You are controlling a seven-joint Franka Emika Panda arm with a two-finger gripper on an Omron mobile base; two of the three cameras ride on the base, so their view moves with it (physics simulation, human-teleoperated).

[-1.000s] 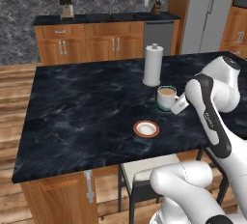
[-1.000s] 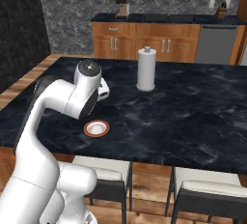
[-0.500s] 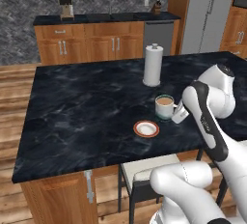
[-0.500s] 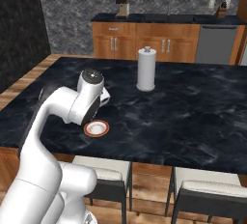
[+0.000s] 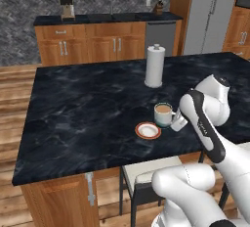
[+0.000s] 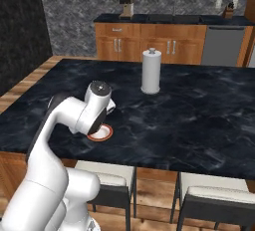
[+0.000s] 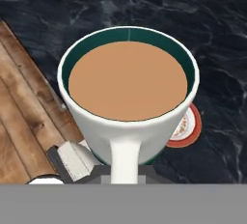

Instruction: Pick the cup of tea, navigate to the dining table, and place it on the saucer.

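The fingers pinch the small white, teal-banded cup of tea (image 5: 163, 114) by its handle, carried above the black marble tabletop (image 5: 83, 108). Pickup and travel look done; lowering it onto the orange-rimmed round white saucer (image 5: 148, 130) remains.

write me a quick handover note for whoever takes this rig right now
Gripper: shut on the cup, gripping its handle.
Cup: full of tea, held above the dining table, just beside the saucer, not over it yet.
Saucer: bare, near the table's front edge.
Done: cup picked up, robot at the table.
Left: shift the cup over the saucer, lower it on, let go.
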